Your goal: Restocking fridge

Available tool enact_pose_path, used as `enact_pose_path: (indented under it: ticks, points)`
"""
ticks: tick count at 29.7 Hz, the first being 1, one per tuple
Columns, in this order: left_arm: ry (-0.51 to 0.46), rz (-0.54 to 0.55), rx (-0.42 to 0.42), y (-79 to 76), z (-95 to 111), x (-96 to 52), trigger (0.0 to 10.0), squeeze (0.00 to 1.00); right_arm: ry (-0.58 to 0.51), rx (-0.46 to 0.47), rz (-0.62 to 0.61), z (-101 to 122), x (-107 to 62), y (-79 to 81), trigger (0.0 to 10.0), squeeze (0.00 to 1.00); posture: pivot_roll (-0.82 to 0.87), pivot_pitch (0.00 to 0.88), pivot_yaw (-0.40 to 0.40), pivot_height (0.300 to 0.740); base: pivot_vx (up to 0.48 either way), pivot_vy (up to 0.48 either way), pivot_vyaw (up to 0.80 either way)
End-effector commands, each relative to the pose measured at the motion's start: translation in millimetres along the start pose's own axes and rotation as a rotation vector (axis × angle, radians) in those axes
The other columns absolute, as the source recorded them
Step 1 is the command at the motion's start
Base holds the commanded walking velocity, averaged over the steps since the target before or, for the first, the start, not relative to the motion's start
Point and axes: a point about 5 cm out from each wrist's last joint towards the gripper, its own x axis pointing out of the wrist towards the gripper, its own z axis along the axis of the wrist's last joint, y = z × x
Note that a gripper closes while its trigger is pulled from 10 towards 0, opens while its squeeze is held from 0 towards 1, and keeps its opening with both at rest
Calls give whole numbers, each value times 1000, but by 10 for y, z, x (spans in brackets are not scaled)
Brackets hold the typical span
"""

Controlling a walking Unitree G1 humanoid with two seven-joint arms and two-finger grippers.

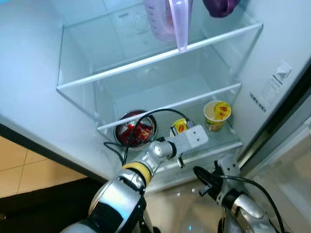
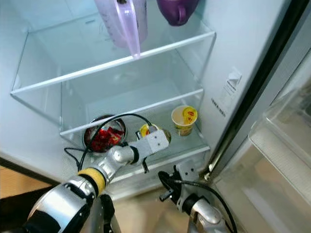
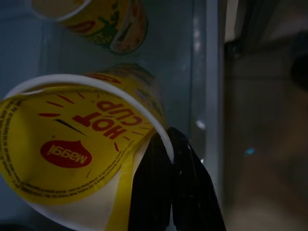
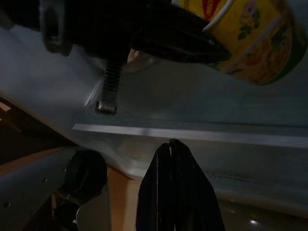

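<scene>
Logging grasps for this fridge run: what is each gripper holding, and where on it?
The left gripper pinches the yellow noodle cup at its rim. The right gripper is shut on nothing.

yellow noodle cup (image 3: 82, 144), red logo; purple jug (image 1: 221, 7); red-filled steel bowl (image 1: 134, 129).

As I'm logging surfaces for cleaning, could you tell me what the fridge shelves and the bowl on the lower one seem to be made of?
The shelves look like clear glass, possibly plastic, with a white front trim: the levels below show through them. The bowl looks like polished metal, probably steel: its rim is shiny grey and reflective.
</scene>
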Motion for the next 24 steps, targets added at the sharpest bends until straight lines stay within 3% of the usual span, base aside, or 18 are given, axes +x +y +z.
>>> enact_pose_path:
  ticks: [1, 7, 9, 13, 20, 24]
  points:
    - [55, -10, 50, -20, -94, -17, 10000, 0, 13, 34, 2, -51, -27, 61, 10000, 0, -138, 397, 206, 417, 0, 0, 0]
    - [110, 51, 167, 132, -112, -59, 10000, 0, 15, 36, -12, -38, -99, 81, 10000, 0, -149, 416, 216, 417, 0, 0, 0]
    - [110, 51, 167, 132, -112, -59, 10000, 0, 15, 36, -12, -38, -99, 81, 10000, 0, -149, 416, 216, 417, 0, 0, 0]
    - [160, 56, 246, 163, -185, -91, 10000, 0, 17, 40, -20, -38, -146, 104, 10000, 0, -158, 432, 216, 417, 0, 0, 0]
    - [175, 64, 256, 185, -213, -108, 10000, 0, 23, 43, -26, -34, -188, 129, 10000, 0, -165, 441, 219, 417, 0, 0, 0]
    - [123, 61, 247, 203, -89, -75, 10000, 0, 27, 47, -34, -9, -212, 148, 10000, 0, -171, 444, 221, 417, 0, 0, 0]
